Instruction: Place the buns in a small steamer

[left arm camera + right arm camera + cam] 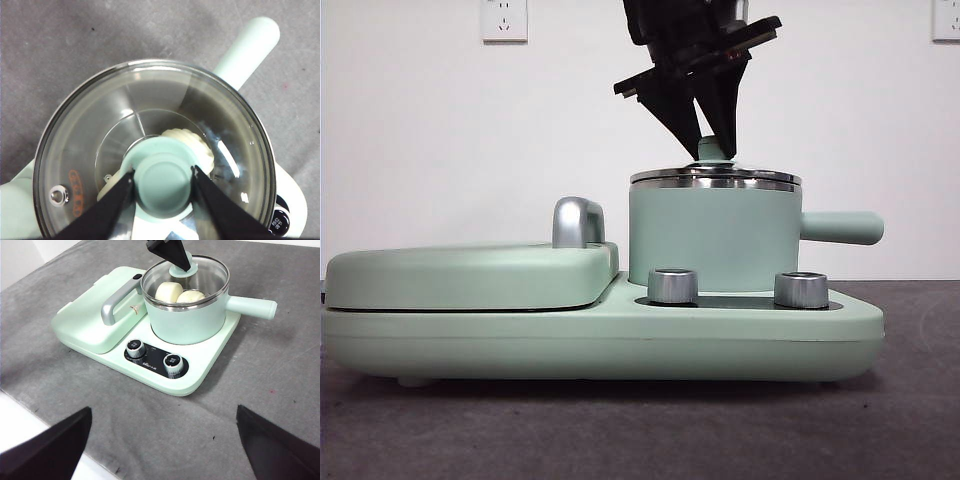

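From where I sit, both buns are already inside the mint-green cylindrical steamer pot with the steel rim (187, 315); the right wrist view shows the smooth cream rounded bun (168, 291) and the pale ridged shell-shaped bun (191, 296) lying side by side under the steel-rimmed glass lid (100, 130), which sits flat on the rim. So I judge the loading done and the step in hand to be the lid — seated, with only the release left.

My left gripper (163, 182) stands straight above the pot, its two black jaws set to either side of the round mint-green lid knob (162, 186); the inner faces appear to touch the knob's sides, though I cannot tell how firmly they press (the front view shows the jaw tips converging on the knob just above the lid). The ridged bun (192, 145) shows through the glass just beyond the knob, well below the fingers (107, 210) and apart from them.

The next move, as I read it, calls for parting the jaws and lifting straight up, so the lid is not dragged off centre.

My right gripper (162, 440) waits well back over the grey table mat (270, 380), jaws spread wide, holding nothing.
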Motion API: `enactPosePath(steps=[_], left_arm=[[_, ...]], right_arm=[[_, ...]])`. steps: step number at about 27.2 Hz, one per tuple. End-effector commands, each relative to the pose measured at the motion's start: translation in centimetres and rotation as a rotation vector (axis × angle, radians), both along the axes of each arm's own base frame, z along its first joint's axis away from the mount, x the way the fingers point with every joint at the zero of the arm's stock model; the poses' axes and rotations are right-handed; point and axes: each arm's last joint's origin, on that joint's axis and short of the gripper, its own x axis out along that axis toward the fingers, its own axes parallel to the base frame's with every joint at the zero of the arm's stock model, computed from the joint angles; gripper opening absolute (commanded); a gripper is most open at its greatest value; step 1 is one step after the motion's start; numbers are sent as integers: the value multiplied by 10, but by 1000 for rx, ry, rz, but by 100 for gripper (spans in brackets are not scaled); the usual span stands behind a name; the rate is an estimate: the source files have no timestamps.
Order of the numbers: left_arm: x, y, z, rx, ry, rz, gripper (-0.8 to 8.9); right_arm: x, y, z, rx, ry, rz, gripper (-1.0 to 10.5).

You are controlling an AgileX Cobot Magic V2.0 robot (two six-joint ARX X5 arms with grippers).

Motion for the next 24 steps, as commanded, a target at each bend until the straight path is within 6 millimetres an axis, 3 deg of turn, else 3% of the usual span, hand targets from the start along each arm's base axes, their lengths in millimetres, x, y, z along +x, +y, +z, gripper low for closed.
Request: enactPosePath(steps=[1, 5, 7, 10, 12, 16, 22, 24], left_arm=[[-1, -11, -4, -7, -15, -30, 16], [-4, -10, -6, 17, 14, -30, 21], [-4, -10, -6, 19, 18, -28, 70], [-3, -10, -5, -4, 16, -2, 417], [-5, -8, -2, -16, 32, 33, 572], [-21, 13, 28, -17, 48, 62, 577], [-67, 54, 96, -115, -1, 88, 564], [-87, 70, 108, -119, -3, 69, 563]], right_arm=[[-1, -1, 3, 19, -11, 6, 464], [-1, -1, 3, 19, -11, 6, 464], [-1, -1, 3, 19, -11, 6, 464], [-1, -1, 3, 17, -13, 1, 464], [-1, -1, 3, 17, -14, -1, 464], [-1, -1, 3, 16, -14, 0, 464], [-1, -1, 3, 22, -14, 8, 464], [-1, 0, 3, 26, -9, 19, 464]])
